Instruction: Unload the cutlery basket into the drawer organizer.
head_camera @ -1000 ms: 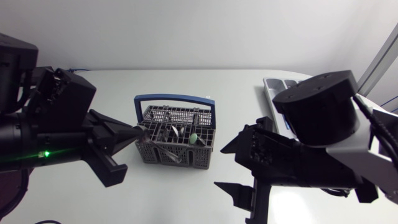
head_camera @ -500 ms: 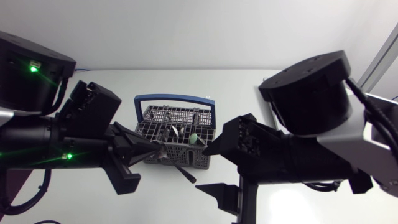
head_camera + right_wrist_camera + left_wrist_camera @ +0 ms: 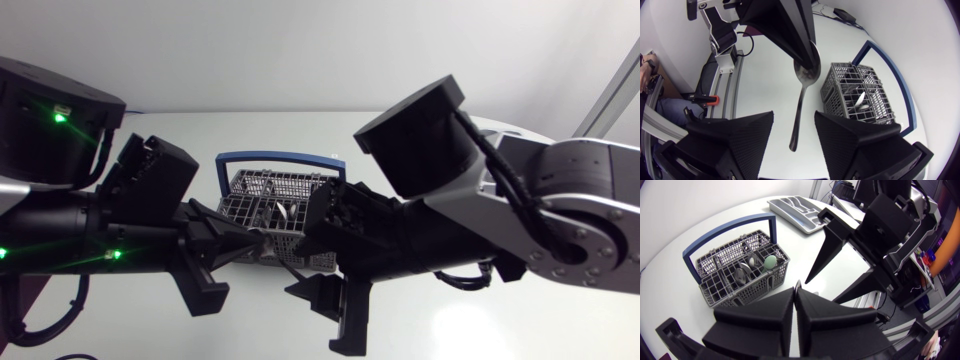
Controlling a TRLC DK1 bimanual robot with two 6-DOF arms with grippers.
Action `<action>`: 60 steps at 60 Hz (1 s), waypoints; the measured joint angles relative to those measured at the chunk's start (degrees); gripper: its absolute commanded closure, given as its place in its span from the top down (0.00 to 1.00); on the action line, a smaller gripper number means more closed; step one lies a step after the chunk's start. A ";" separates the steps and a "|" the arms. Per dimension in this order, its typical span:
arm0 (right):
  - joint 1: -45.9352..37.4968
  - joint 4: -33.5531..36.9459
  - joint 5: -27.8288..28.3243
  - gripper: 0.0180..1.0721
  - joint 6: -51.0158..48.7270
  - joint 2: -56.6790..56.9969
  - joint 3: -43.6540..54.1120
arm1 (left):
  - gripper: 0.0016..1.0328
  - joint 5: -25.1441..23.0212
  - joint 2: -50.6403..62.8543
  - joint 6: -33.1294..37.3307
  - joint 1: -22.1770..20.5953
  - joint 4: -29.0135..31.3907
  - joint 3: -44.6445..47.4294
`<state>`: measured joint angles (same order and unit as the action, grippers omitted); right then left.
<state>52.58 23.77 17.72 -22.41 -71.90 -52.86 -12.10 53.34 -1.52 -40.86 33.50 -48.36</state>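
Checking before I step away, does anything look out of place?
Only the spoon: it hangs in mid-air, pinched by its bowl in the left gripper, handle dangling. The basket stands upright, nothing spilled.

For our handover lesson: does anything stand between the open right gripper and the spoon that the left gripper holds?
Nothing visible does. The left gripper holds the spoon by its bowl, with the handle toward the open right gripper.
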 measured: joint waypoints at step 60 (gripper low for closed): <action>-0.17 1.97 2.23 0.05 1.03 -4.31 -2.47 | 0.31 -1.38 -1.68 -0.02 0.59 -1.16 1.51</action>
<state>52.40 25.74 19.94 -21.39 -76.20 -55.33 -13.47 51.66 -1.54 -40.27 32.34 -46.85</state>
